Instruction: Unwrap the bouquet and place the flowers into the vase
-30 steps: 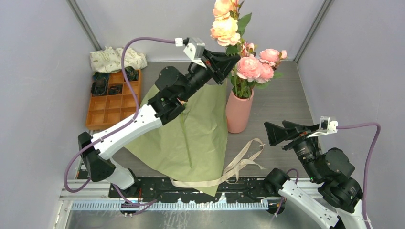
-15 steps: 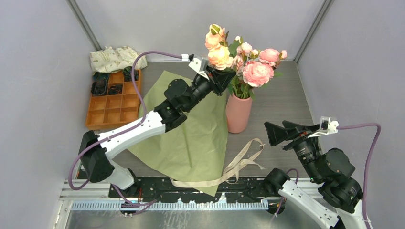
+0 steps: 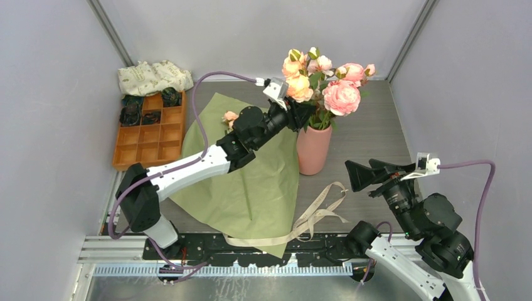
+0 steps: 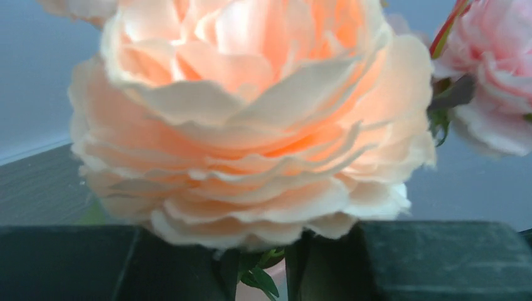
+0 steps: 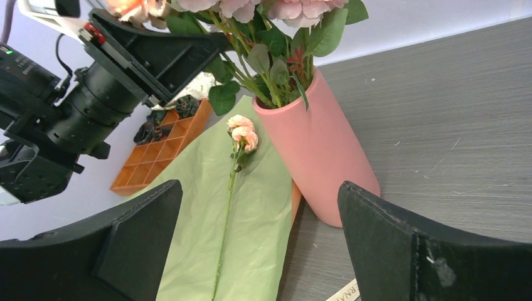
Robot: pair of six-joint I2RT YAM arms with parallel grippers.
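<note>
The salmon-pink vase [image 3: 313, 149] [image 5: 321, 164] stands upright at the table's middle with several pink and peach flowers [image 3: 326, 88] [image 5: 276, 37] in it. My left gripper [image 3: 302, 113] [image 4: 260, 251] sits just above the vase's mouth, under a big peach bloom [image 4: 251, 113]. Its jaws stand a narrow gap apart, with a green stem and leaf loose between them. One small peach flower [image 3: 231, 117] [image 5: 242, 132] lies on the unwrapped olive-green paper [image 3: 251, 182] [image 5: 207, 238]. My right gripper [image 3: 354, 175] [image 5: 258, 188] hangs wide open and empty, right of the vase.
The beige ribbon [image 3: 317, 216] lies loose near the front edge of the paper. An orange compartment tray [image 3: 135, 147] [image 5: 163, 150] stands at the left, with a cream printed cloth bundle [image 3: 154, 76] behind it. Grey walls enclose the table.
My left arm has come down, lowering the peach blooms into the vase. Its jaws have eased apart. The small flower on the paper has come into sight.
</note>
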